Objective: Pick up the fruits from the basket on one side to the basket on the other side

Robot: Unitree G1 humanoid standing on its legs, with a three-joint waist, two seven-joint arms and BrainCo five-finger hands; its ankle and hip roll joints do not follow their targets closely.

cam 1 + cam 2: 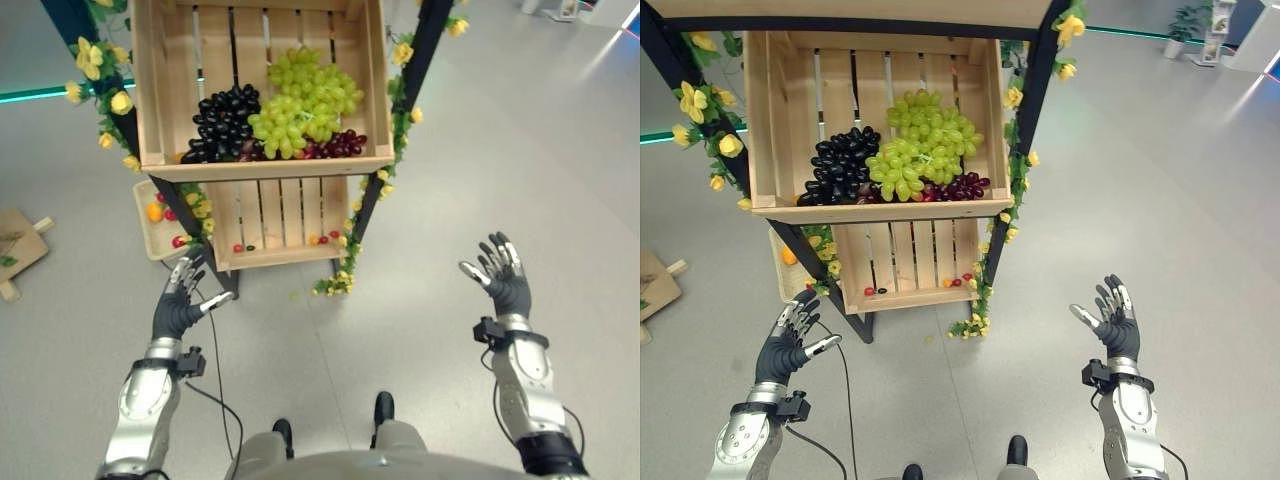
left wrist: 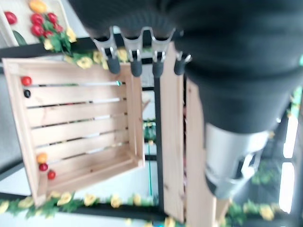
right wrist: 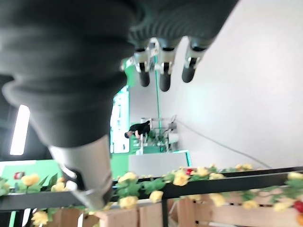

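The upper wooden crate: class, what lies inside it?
The upper wooden crate holds black grapes, green grapes and dark red grapes. The crate floor under the bunches is hidden.

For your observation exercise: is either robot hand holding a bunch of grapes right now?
No. The left hand and right hand are open and empty, while the grapes lie in the upper crate.

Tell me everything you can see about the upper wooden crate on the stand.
The upper crate is pale slatted wood, open-topped and tilted toward the robot, resting on a black-framed stand trimmed with yellow flowers. It holds a green grape bunch, black grapes beside it toward the robot's left, and dark red grapes along the front edge. Neither hand touches it.
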